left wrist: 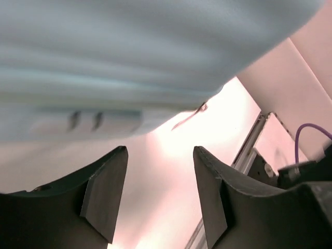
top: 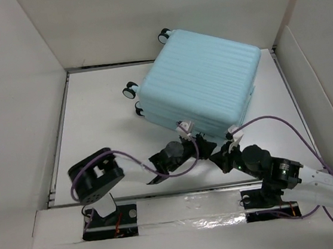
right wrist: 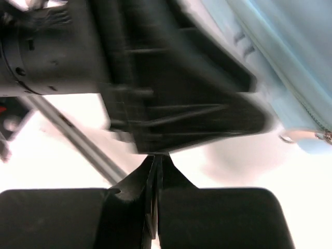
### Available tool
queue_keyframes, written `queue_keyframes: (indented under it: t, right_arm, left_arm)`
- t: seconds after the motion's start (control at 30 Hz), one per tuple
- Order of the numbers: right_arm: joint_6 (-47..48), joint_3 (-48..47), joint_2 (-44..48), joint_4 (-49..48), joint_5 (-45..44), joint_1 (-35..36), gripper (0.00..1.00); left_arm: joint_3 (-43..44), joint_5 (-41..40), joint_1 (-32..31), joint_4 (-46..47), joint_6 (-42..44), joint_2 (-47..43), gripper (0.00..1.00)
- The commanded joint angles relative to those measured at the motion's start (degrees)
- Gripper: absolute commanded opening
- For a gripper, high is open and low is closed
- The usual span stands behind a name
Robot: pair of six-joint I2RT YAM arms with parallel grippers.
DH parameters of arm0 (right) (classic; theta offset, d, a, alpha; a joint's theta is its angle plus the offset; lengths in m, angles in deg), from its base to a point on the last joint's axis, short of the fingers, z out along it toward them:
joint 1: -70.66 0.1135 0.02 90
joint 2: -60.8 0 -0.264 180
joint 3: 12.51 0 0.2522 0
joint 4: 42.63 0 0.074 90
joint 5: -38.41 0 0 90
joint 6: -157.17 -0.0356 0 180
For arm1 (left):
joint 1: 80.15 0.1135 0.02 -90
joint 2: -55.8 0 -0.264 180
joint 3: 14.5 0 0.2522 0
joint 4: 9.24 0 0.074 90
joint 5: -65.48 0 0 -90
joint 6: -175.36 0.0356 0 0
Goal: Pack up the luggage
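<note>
The luggage (top: 201, 84) is a pale aqua-blue ribbed suitcase lying closed and flat at the back middle-right of the table, its wheels (top: 129, 91) pointing left. My left gripper (top: 196, 140) is open and empty at the suitcase's near edge. In the left wrist view (left wrist: 161, 153) the shell (left wrist: 129, 52) fills the top, with a zipper pull (left wrist: 189, 116) hanging below it. My right gripper (top: 223, 154) is shut on nothing, beside and a little in front of the left one. In the right wrist view (right wrist: 155, 158) its tips almost touch the left gripper's black body (right wrist: 171, 93); the suitcase corner (right wrist: 290, 67) shows at upper right.
White walls enclose the table (top: 100, 120) on the left, back and right. A metal rail (left wrist: 251, 142) runs along the table's edge. Purple cables (top: 287, 126) loop from both arms over the near part of the table. The two arms lie close together.
</note>
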Motion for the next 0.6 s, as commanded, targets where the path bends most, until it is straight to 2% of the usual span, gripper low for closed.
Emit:
queue_keyframes:
  t: [0.0, 0.07, 0.13, 0.2, 0.27, 0.3, 0.4, 0.43, 0.5, 0.53, 0.57]
  right_arm:
    - [-0.01, -2.46, 0.57, -3.53, -4.23, 0.06, 0.0]
    - [0.17, -5.53, 0.04, 2.24, -4.41, 0.06, 0.0]
    - [-0.44, -6.25, 0.65, 4.47, -5.1, 0.06, 0.0]
    - [-1.67, -5.47, 1.97, 5.98, -6.42, 0.06, 0.0]
    - [-4.65, -4.15, 4.69, 6.5, -9.04, 0.06, 0.1]
    - [-6.06, -2.66, 5.57, 6.77, -10.37, 0.06, 0.14]
    - [-10.63, -1.68, 8.56, 7.91, -14.31, 0.06, 0.32]
    - [-11.86, -0.55, 9.18, 8.17, -15.64, 0.06, 0.41]
    - [-15.38, 1.21, 9.8, 7.47, -19.5, 0.06, 0.49]
    - [-16.35, 2.26, 9.89, 7.12, -19.96, 0.06, 0.53]
    - [-16.88, 2.62, 9.36, 6.25, -20.4, 0.06, 0.55]
  left_arm:
    - [-8.52, -2.33, 1.05, -3.09, -0.56, -13.46, 0.51]
    - [-12.12, -4.52, 1.57, -9.75, -0.91, -22.48, 0.47]
    - [-12.58, -6.2, 1.57, -16.18, -0.91, -28.31, 0.43]
    - [-11.62, -9.45, 3.49, -25.67, -1.17, -35.62, 0.43]
    - [-9.61, -11.73, 6.13, -34.08, -2.39, -41.49, 0.43]
    - [-8.98, -12.01, 10.15, -36.23, -2.93, -43.01, 0.43]
    - [-8.8, -9.47, 17.98, -39.5, -4.95, -49.16, 0.46]
    - [-8.8, -8.07, 23.67, -39.85, -5.56, -50.39, 0.48]
    - [-8.36, -4.46, 29.06, -40.38, -7.58, -52.95, 0.53]
    - [-8.27, -3.41, 33.78, -40.29, -8.02, -53.39, 0.59]
    - [-8.19, -1.83, 35.83, -39.94, -8.46, -54.09, 0.62]
